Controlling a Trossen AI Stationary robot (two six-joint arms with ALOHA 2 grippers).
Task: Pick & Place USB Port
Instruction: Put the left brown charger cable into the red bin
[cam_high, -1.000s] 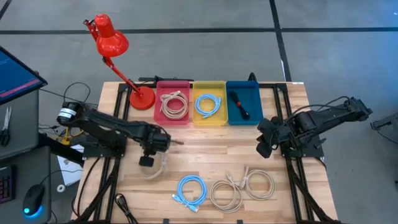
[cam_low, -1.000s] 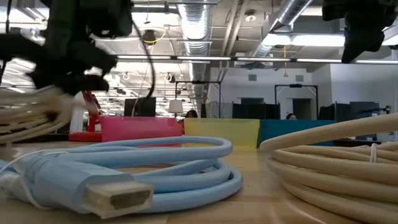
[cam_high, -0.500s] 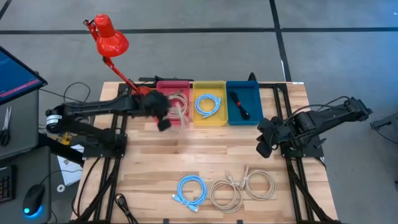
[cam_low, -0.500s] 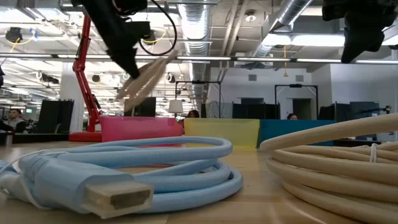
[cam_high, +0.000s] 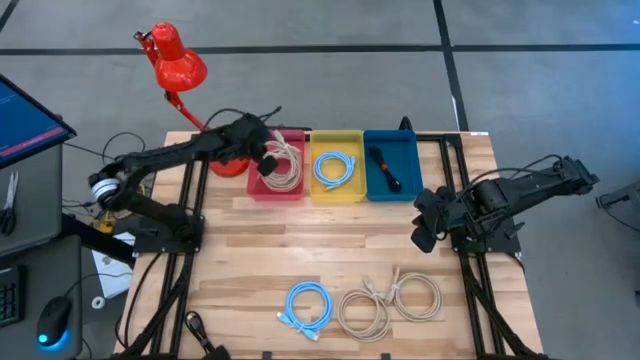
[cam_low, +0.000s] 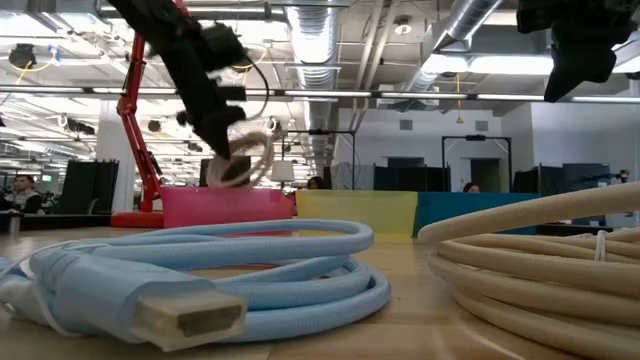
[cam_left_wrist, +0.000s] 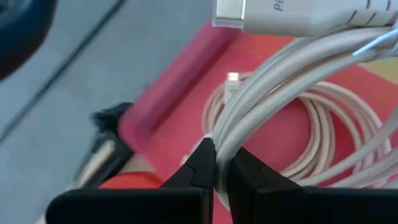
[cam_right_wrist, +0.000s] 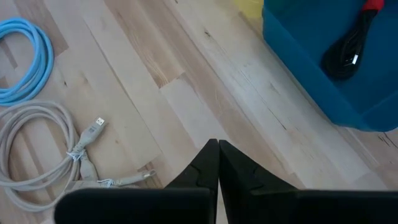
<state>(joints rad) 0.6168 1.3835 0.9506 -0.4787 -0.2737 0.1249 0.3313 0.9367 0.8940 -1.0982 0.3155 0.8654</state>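
Observation:
My left gripper (cam_high: 263, 160) is shut on a coiled beige USB cable (cam_high: 283, 158) and hovers over the pink bin (cam_high: 280, 194) at the table's far side. In the low view the coil (cam_low: 246, 160) hangs below the gripper (cam_low: 215, 115), above the pink bin (cam_low: 225, 207). A second beige coil (cam_left_wrist: 323, 134) lies on the bin's floor. My right gripper (cam_high: 425, 235) is shut and hovers above the table's right part, near the blue bin, touching nothing. My left gripper pinches several strands of the beige coil (cam_left_wrist: 231, 140) between its two fingers (cam_left_wrist: 199, 168), at one side of the loop. The fingers lie across the strands and come from above, slanting toward the far edge. The coil is lifted clear, with its plug (cam_left_wrist: 280, 15) free of the bin.
Next to the pink bin stand a yellow bin (cam_high: 335, 192) with a blue cable and a blue bin (cam_high: 391, 193) with a black and red item. A red lamp (cam_high: 180, 65) rises at the far left. A blue coil (cam_high: 308, 305) and two beige coils (cam_high: 365, 312) (cam_high: 416, 296) lie near the near edge.
My left gripper has risen from the table's near-left part and swung toward the far edge, ending over the pink bin and staying shut. The beige coil went with it, lifted clear of the wood. The right arm kept still.

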